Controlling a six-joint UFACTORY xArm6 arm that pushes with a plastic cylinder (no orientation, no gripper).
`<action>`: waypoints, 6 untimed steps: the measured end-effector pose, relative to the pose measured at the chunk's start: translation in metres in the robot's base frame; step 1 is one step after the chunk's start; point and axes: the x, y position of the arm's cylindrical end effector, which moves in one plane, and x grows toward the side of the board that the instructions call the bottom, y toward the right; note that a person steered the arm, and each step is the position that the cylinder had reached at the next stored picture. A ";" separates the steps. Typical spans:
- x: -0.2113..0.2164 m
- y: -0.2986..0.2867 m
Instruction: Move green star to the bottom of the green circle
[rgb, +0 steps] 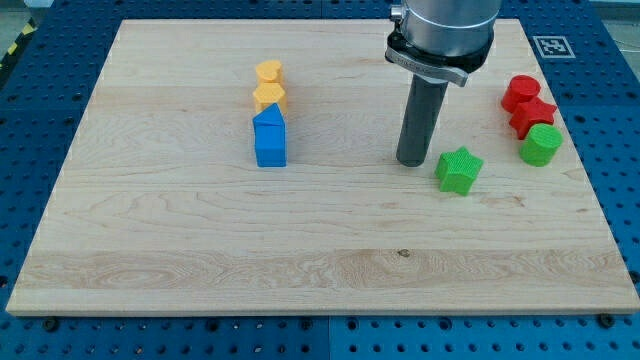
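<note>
The green star (459, 170) lies on the wooden board right of centre. The green circle (541, 145) sits further to the view's right and slightly higher, near the board's right edge. My tip (412, 162) rests on the board just left of the green star, a small gap between them. The rod rises from it to the arm's grey body at the view's top.
Two red blocks (520, 93) (533, 116) sit just above the green circle, touching it. Left of centre stand two yellow blocks (268, 72) (270, 96) with two blue blocks (268, 123) (270, 146) below them. The board's right edge (585, 170) is close to the green circle.
</note>
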 end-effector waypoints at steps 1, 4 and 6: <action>0.006 0.002; 0.009 0.026; 0.025 0.044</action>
